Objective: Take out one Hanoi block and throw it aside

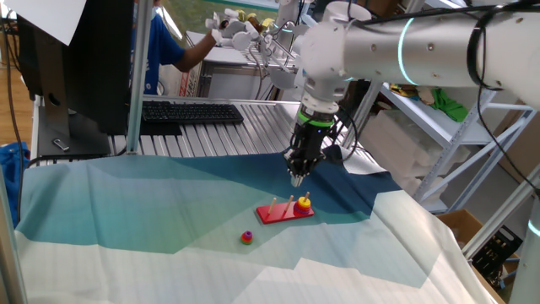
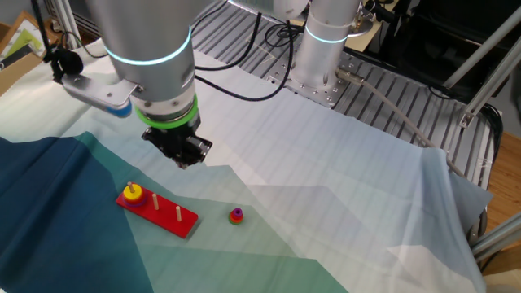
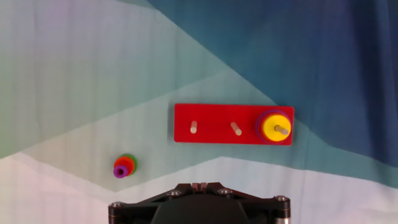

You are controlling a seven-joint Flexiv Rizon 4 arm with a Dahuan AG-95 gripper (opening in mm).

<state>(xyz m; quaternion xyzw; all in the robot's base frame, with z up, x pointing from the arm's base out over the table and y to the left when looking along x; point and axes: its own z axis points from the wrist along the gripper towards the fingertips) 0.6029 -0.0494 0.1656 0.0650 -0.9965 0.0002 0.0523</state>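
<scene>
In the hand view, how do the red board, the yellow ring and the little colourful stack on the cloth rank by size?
Largest to smallest:
1. red board
2. yellow ring
3. colourful stack, which looks only slightly smaller than the ring, so that order is unsure.

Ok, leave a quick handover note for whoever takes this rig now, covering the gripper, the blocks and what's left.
Gripper: hangs above the cloth, behind the red peg base, holding nothing visible; the jaws are closed.
Hanoi block: yellow ring on top of the stack on one end peg; the other two pegs are bare.
A small stack of coloured pieces lies loose on the cloth, apart from the base.
Done: nothing on the yellow ring yet.
Left: lower over the end peg, lift the ring off, toss it aside.
</scene>
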